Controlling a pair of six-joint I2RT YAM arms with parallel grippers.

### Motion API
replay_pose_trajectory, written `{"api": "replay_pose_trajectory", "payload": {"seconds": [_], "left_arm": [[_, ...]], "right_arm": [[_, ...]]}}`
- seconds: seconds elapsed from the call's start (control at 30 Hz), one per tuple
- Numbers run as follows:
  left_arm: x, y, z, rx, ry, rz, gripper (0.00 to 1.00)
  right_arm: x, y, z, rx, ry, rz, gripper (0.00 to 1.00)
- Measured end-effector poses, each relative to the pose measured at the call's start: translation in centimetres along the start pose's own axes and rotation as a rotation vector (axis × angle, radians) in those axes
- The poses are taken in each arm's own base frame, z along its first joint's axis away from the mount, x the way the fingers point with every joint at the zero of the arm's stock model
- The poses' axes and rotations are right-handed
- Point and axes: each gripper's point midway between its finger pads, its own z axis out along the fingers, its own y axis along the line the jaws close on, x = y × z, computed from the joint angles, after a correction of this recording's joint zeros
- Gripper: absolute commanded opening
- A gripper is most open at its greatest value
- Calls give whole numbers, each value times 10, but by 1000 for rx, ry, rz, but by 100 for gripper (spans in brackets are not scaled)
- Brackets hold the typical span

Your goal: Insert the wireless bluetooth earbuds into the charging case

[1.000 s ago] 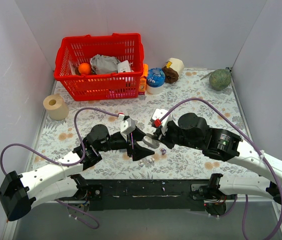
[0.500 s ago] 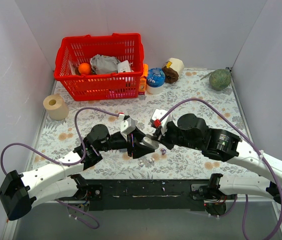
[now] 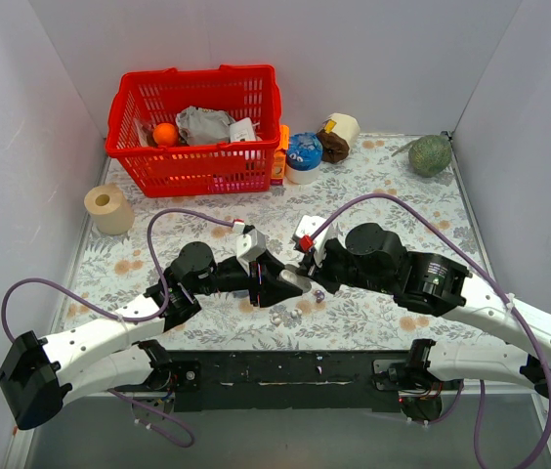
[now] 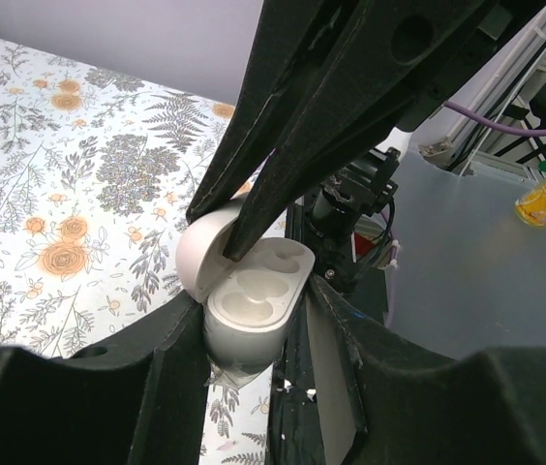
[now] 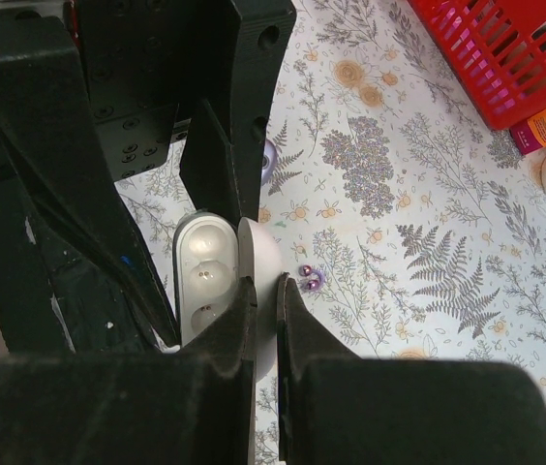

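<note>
The charging case [image 4: 254, 310], pale and pebble-like, stands open with two empty wells showing. My left gripper [image 4: 254, 337] is shut on its body and holds it well above the table. The body also shows in the right wrist view [image 5: 203, 276]. My right gripper [image 5: 265, 286] is shut on the raised lid [image 5: 258, 242]; its black fingers [image 4: 283, 145] reach down onto the lid in the left wrist view. The earbuds [image 5: 308, 276], tiny shiny purple beads, lie together on the cloth just right of the lid. From above, both grippers meet at the case [image 3: 293, 280], with the buds [image 3: 319, 294] beside it.
A red basket [image 3: 197, 161] with several items stands at the back left. A paper roll [image 3: 109, 208] is at the left, a blue-topped tub [image 3: 305, 156] and a brown-and-white bundle [image 3: 339, 137] at the back, and a green ball [image 3: 430, 154] at the back right. Small pale bits [image 3: 285, 317] lie near the front edge.
The left gripper has closed on the case. The buds have not moved.
</note>
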Motion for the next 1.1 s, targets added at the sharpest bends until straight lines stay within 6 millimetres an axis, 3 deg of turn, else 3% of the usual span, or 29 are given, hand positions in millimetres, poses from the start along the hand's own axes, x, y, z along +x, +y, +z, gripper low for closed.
{"api": "replay_pose_trajectory", "payload": {"seconds": [0.13, 0.17, 0.3, 0.4, 0.5, 0.73, 0.83, 0.93, 1.1], "left_arm": [[0, 0, 0, 0, -2, -7, 0], [0, 0, 0, 0, -3, -9, 0], [-1, 0, -1, -3, -13, -10, 0], [2, 3, -4, -27, -22, -10, 0], [6, 7, -10, -67, -36, -18, 0], [5, 18, -28, -179, -107, -17, 0], [3, 18, -36, -202, -142, -16, 0], [3, 16, -40, -203, -158, -14, 0], [5, 13, -39, -186, -146, -14, 0]], "right_arm": [[0, 0, 0, 0, 0, 0, 1], [0, 0, 0, 0, 0, 1, 6], [-1, 1, 0, 5, -4, 21, 51], [-9, -3, 0, 36, -36, 62, 65], [-19, -10, -5, 75, -82, 109, 70], [-38, -27, -24, 180, -198, 234, 68], [-26, -28, -29, 194, -220, 273, 67], [-11, -21, -21, 167, -179, 283, 67], [-6, -9, 5, 108, -103, 271, 69]]}}
